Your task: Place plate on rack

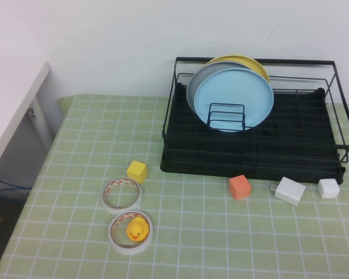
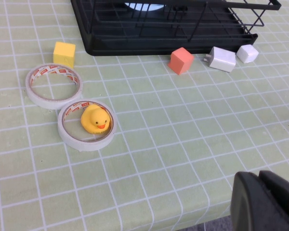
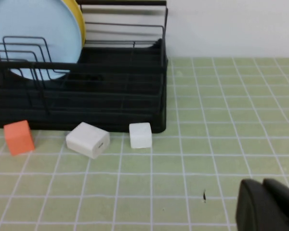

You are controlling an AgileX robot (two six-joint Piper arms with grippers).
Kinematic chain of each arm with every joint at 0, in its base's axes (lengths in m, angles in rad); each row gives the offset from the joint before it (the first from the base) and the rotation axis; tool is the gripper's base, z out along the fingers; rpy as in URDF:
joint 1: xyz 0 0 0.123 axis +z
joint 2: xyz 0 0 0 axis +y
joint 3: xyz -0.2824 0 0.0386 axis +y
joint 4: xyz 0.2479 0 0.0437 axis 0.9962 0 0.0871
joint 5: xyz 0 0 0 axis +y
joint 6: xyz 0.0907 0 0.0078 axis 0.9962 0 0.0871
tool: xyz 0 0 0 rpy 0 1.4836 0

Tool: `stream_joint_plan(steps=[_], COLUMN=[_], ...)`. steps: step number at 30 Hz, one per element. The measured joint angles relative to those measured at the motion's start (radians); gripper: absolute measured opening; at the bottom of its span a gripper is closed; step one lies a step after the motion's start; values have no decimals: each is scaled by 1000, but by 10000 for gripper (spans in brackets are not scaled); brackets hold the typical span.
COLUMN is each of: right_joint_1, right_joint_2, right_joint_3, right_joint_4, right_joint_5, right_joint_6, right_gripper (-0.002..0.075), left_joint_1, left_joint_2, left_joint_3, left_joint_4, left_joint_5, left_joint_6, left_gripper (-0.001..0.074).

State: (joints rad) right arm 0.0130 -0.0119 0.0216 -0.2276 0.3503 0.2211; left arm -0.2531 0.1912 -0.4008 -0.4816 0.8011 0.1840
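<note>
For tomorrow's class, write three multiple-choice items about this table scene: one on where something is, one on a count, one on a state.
1. Where is the rubber duck?
A. inside a tape ring
B. in the rack
C. on the orange cube

2. How many plates stand in the rack?
A. one
B. two
C. three

3. What state is the light blue plate in?
A. flat on the table
B. upright in the rack
C. held by a gripper

Key: 1 A, the duck sits within the nearer tape ring. 2 C, light blue, grey plate and yellow plate lean in a row. 3 B, it stands behind the wire dividers; the left gripper and right gripper are shut, holding nothing, back over the table's near side.
</note>
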Motion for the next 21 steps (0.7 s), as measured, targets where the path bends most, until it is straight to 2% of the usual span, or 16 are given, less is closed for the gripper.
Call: stream_joint_plan(steps=[9, 16, 21], right_joint_1=[-109, -118, -118], right_joint_2=[0, 0, 0], right_joint_3=[-4, -4, -4], right_joint_4=[-6, -7, -7], right_joint_5=[11, 11, 11], right_joint_6=[3, -2, -79], right_gripper=[10, 10, 10], left_joint_1=[0, 0, 0], left_joint_2=[0, 0, 0], left_joint_3=[0, 0, 0], left_joint_4=[0, 0, 0], left_joint_5=[0, 0, 0], left_joint_6=[0, 0, 0], left_gripper=[-1, -1, -1])
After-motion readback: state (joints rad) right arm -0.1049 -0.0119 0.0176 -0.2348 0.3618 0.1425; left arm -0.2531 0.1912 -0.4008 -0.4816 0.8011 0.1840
